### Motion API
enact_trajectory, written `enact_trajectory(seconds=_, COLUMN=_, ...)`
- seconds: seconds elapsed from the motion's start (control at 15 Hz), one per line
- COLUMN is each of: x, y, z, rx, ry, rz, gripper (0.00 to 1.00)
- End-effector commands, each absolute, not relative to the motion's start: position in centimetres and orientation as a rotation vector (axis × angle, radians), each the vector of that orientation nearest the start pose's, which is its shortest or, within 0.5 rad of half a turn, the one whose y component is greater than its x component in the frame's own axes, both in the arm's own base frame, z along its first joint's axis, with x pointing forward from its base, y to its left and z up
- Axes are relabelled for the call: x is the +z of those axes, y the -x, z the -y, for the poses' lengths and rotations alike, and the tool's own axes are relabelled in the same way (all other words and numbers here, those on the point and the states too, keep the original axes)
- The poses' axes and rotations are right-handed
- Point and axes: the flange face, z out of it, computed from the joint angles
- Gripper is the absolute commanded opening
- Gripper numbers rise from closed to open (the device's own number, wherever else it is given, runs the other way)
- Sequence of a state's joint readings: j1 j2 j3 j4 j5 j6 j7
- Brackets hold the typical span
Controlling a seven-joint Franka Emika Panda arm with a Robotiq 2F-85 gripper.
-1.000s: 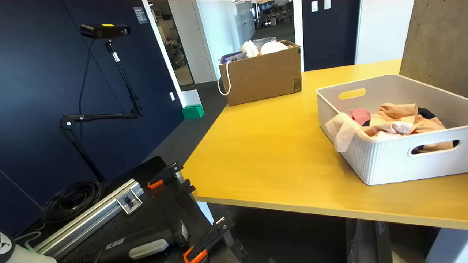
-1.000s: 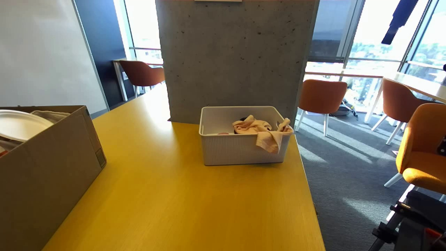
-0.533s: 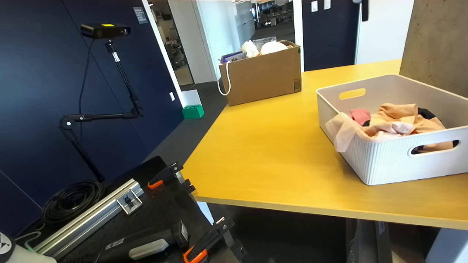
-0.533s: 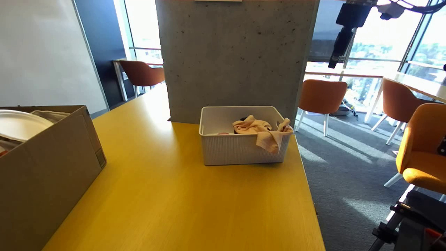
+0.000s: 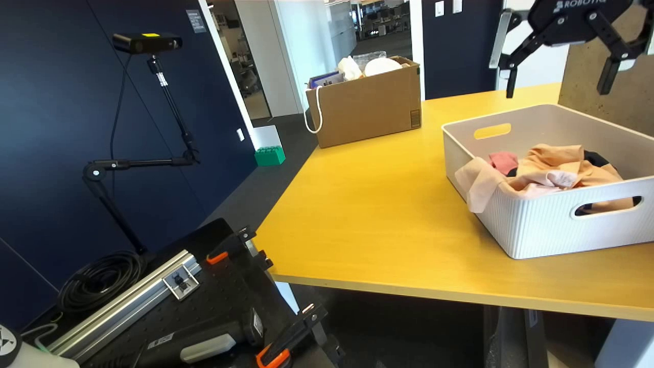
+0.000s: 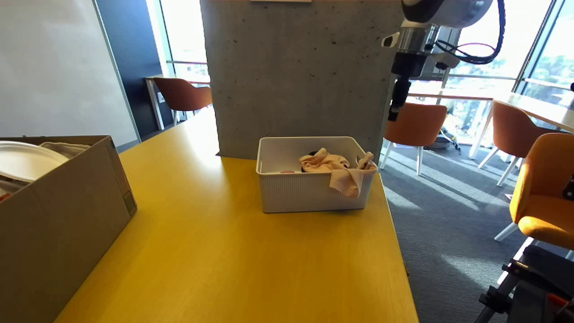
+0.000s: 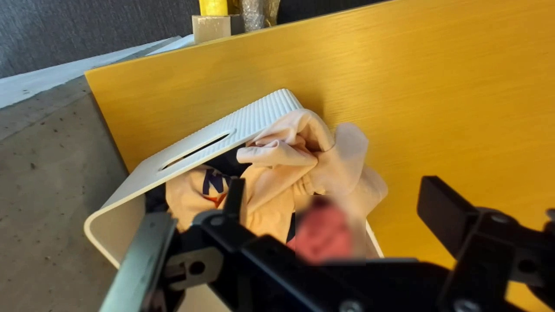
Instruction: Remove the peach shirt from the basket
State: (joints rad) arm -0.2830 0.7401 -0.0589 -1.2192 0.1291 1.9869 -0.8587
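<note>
The peach shirt [image 5: 554, 158] lies crumpled in the pale ribbed basket [image 5: 531, 225], with one part hanging over the rim at a corner. The shirt [image 6: 325, 162] and basket [image 6: 309, 193] also show in an exterior view. In the wrist view the shirt [image 7: 271, 186] shows a dark and orange print, and the basket's handle wall [image 7: 256, 115] is beside it. A pink-red cloth [image 5: 503, 161] and dark cloth [image 5: 595, 158] lie in the basket with it. My gripper [image 5: 559, 91] is open and empty, pointing down above the basket. It also shows in an exterior view [image 6: 393, 114].
The basket stands on a yellow table [image 5: 357, 220] close to the concrete pillar [image 6: 305, 80] and near a table edge. A filled cardboard box [image 5: 368, 105] stands at another part of the table. Clamps and a black bench [image 5: 230, 286] adjoin the table.
My gripper has come into the exterior views from the top, moving down and toward the basket. The shirt and basket have not moved.
</note>
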Motion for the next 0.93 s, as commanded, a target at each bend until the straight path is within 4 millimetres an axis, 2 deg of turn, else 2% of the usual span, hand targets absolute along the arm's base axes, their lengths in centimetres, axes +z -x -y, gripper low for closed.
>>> enact_trajectory(seconds=0.0, x=30.3, y=-73.9, z=24.3, rx=-0.057, ry=2.961, rz=0.766, gripper=1.00)
enact_trajectory(seconds=0.2, x=28.1, y=-74.7, z=24.4, rx=-0.002, ry=2.941, rz=0.776, gripper=1.00)
enact_trajectory(seconds=0.53, x=26.2, y=-75.7, z=23.6, rx=0.065, ry=2.913, rz=0.828, gripper=1.00)
enact_trajectory(seconds=0.73, x=25.0, y=-75.5, z=23.6, rx=0.119, ry=2.901, rz=0.834, gripper=1.00)
enact_trajectory(seconds=0.8, x=25.6, y=-75.4, z=23.8, rx=0.148, ry=2.934, rz=0.806, gripper=1.00)
enact_trajectory(seconds=0.87, x=24.9, y=-75.3, z=23.5, rx=0.115, ry=2.902, rz=0.803, gripper=1.00)
